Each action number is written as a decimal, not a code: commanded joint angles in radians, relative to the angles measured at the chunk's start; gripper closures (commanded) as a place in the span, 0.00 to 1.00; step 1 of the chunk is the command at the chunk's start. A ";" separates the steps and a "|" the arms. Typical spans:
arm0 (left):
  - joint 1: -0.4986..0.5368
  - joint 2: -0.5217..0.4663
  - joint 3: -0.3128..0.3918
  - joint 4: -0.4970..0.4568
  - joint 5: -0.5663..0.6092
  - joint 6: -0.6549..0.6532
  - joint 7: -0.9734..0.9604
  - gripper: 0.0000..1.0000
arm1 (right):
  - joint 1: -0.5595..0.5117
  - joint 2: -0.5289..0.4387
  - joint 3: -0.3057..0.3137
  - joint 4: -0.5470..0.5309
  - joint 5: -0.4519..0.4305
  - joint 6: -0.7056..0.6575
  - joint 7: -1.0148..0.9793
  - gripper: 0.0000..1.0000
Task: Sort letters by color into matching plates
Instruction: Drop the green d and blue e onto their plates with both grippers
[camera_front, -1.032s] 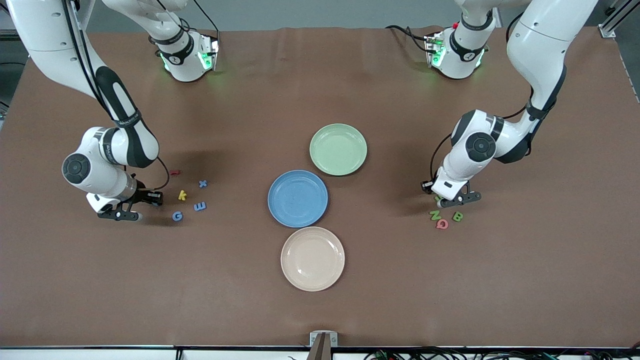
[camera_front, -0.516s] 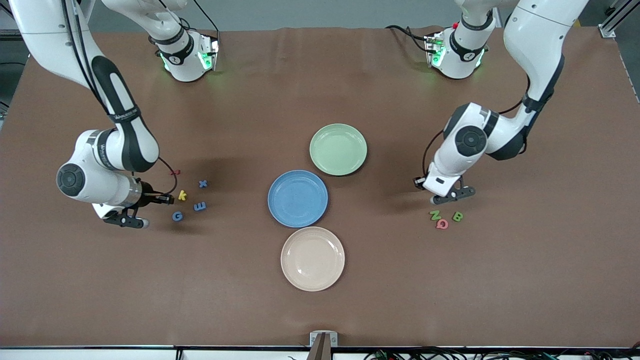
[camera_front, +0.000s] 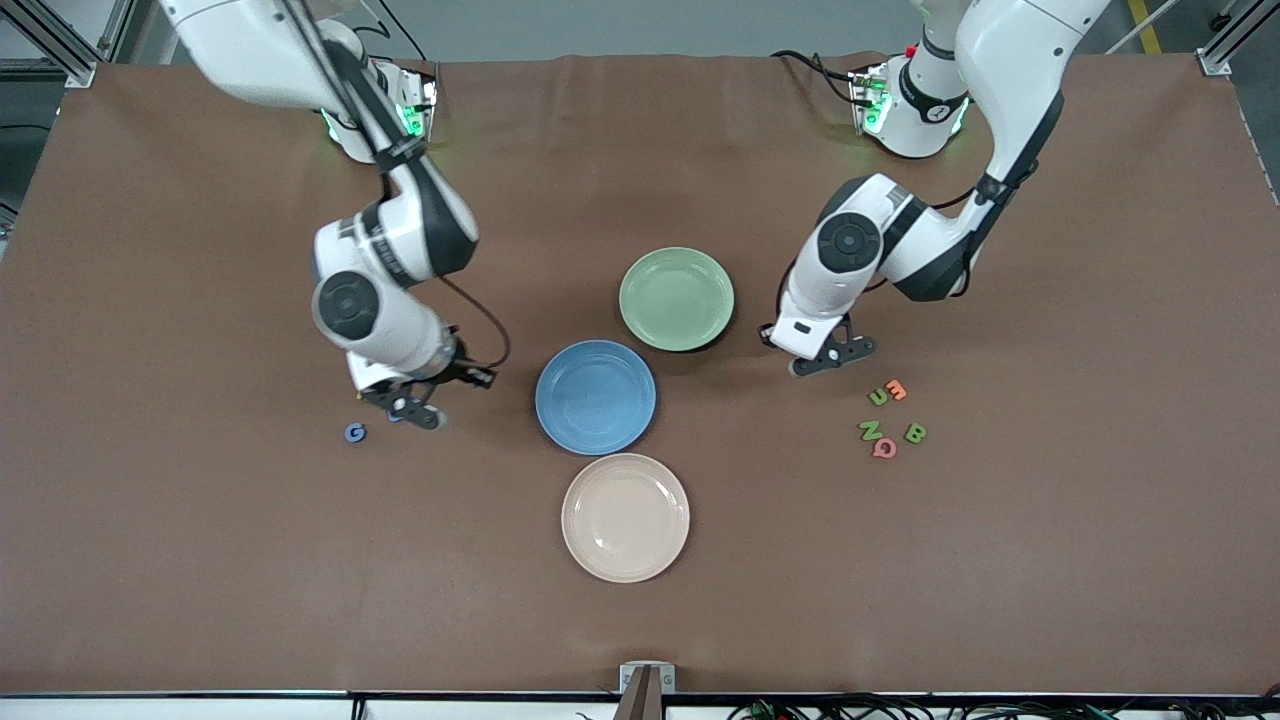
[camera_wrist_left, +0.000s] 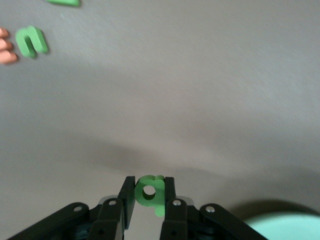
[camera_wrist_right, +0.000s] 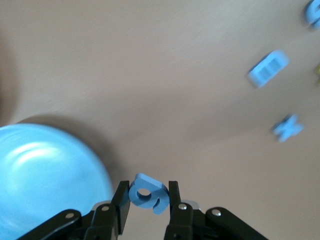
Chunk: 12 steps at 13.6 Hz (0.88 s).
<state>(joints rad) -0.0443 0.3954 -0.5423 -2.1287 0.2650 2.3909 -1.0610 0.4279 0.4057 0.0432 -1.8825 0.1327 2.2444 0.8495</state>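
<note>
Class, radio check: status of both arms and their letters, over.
Left gripper shut on green q, beside green plate. Right gripper shut on blue 6-shape, beside blue plate. Nothing blocking.

A beige plate sits nearest the front camera; an orange E and pink Q lie apart.

Green q, blue 6-shape, brown table

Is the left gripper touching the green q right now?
Touching. The left wrist view shows the left gripper shut on the green q, both fingers pressed against its sides, lifted off the table near the green plate.
</note>
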 joint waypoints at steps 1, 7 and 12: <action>0.006 -0.013 -0.066 0.030 0.025 -0.047 -0.097 1.00 | 0.080 0.068 -0.014 0.095 0.007 0.000 0.135 0.97; -0.098 0.032 -0.100 0.068 0.023 -0.047 -0.290 1.00 | 0.176 0.238 -0.022 0.220 -0.012 0.062 0.276 0.97; -0.149 0.112 -0.099 0.099 0.023 -0.030 -0.375 0.92 | 0.183 0.311 -0.025 0.266 -0.019 0.107 0.284 0.97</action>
<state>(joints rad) -0.1899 0.4574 -0.6400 -2.0702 0.2657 2.3627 -1.4047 0.6015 0.6829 0.0268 -1.6681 0.1299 2.3603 1.1090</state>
